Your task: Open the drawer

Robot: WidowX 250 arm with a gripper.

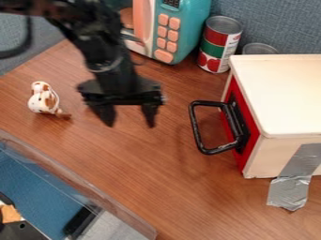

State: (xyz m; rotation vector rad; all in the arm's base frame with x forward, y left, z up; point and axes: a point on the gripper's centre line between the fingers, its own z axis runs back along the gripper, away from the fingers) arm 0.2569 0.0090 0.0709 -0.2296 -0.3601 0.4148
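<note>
My gripper (130, 123) hangs over the left-centre of the wooden table, its two fingers spread apart with nothing between them. To its right, a gap away, is the black handle (196, 127) of the drawer. The handle sticks out to the left from the drawer's red front (249, 140), which sits flush in a white box (282, 93) at the right edge of the view. The drawer looks closed.
A toy microwave (188, 23) and a tin can (219, 44) stand at the back, with another can (259, 48) behind the box. A spotted toy (44, 99) lies at left. A clear tray edge (81, 187) runs along the lower left. Grey tape (290, 191) holds the box down.
</note>
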